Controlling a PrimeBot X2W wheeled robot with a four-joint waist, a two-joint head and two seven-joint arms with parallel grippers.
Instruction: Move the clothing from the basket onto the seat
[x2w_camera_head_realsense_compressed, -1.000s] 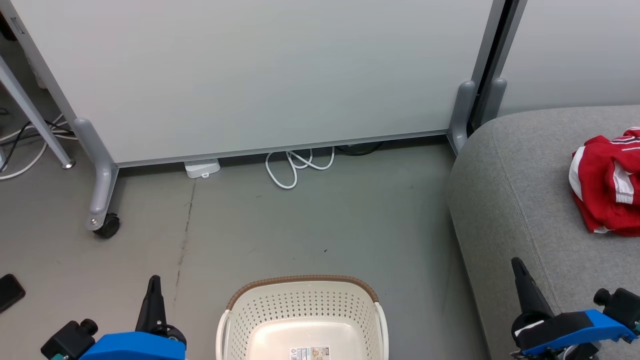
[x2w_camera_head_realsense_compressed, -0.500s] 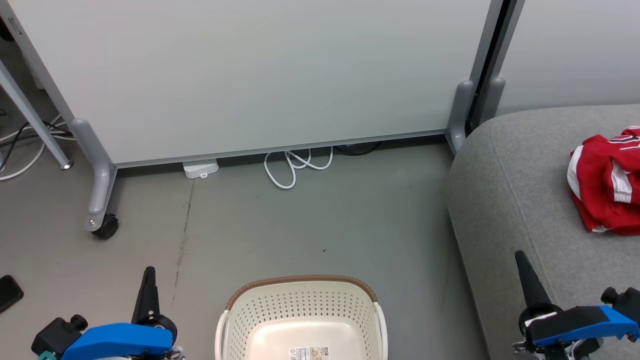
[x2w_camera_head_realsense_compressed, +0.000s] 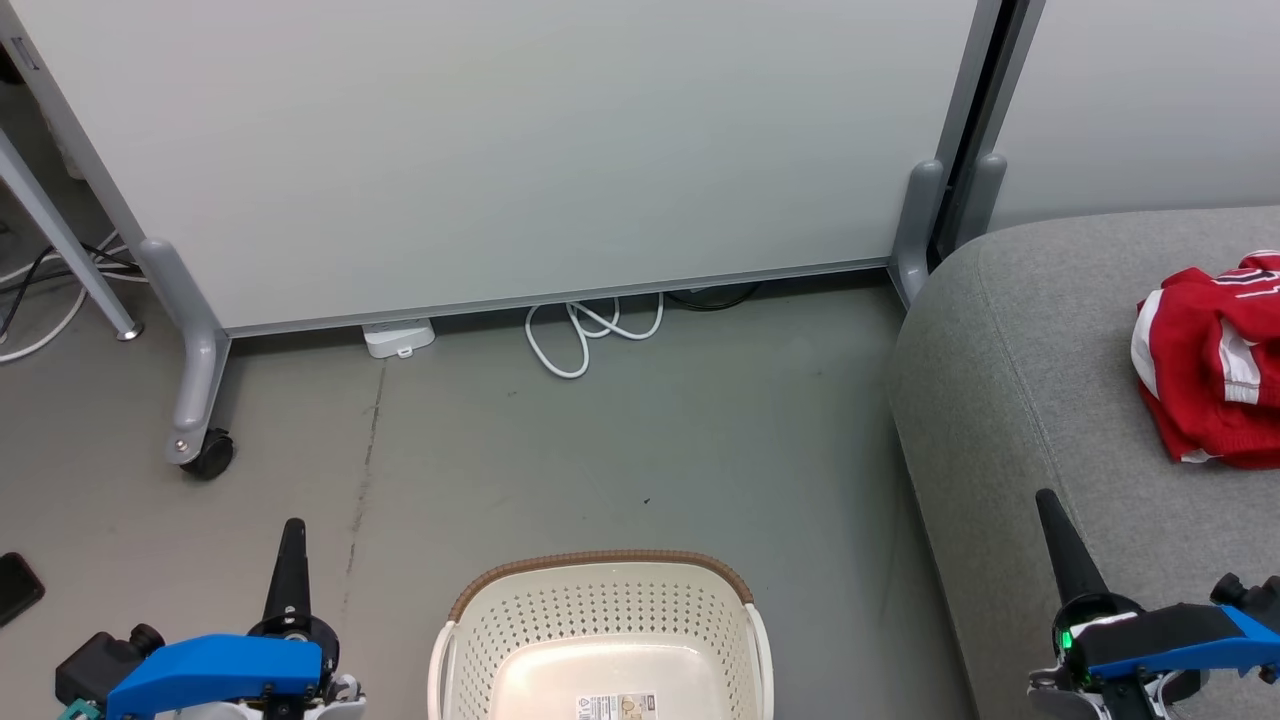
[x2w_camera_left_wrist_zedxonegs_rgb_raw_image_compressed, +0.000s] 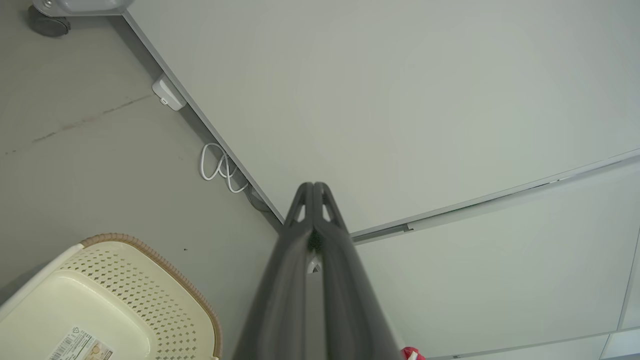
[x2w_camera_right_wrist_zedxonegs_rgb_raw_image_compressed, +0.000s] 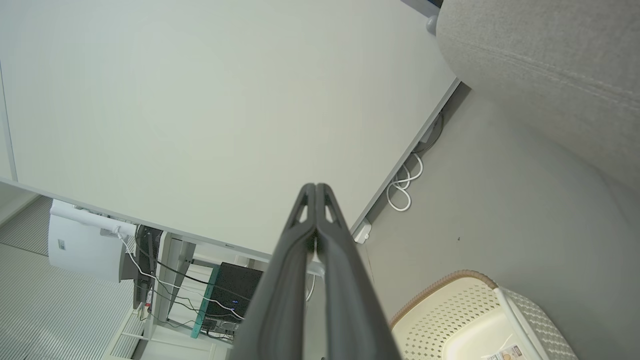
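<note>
The red clothing (x2w_camera_head_realsense_compressed: 1212, 362) with white stripes lies bunched on the grey seat (x2w_camera_head_realsense_compressed: 1010, 380) at the right edge of the head view. The cream basket (x2w_camera_head_realsense_compressed: 602, 630) with its brown rim stands on the floor at bottom centre, holding a paper label and no garments; it also appears as the basket (x2w_camera_left_wrist_zedxonegs_rgb_raw_image_compressed: 107, 300) and the basket (x2w_camera_right_wrist_zedxonegs_rgb_raw_image_compressed: 465, 320) in the wrist views. My left gripper (x2w_camera_head_realsense_compressed: 292, 535) is shut left of the basket, empty. My right gripper (x2w_camera_head_realsense_compressed: 1050, 510) is shut over the seat's front part, empty. Both pairs of fingers (x2w_camera_left_wrist_zedxonegs_rgb_raw_image_compressed: 314, 190) (x2w_camera_right_wrist_zedxonegs_rgb_raw_image_compressed: 316, 190) are pressed together.
A pale partition panel (x2w_camera_head_realsense_compressed: 500, 150) on castor legs (x2w_camera_head_realsense_compressed: 195, 445) stands behind the floor area. A white cable loop (x2w_camera_head_realsense_compressed: 590, 335) and a white power adapter (x2w_camera_head_realsense_compressed: 400, 337) lie at its foot. A dark phone-like object (x2w_camera_head_realsense_compressed: 15, 588) lies on the floor at left.
The left gripper has moved up and left a little; the right gripper has shifted slightly up and right. The whole picture has shifted a little, so the camera moved.
</note>
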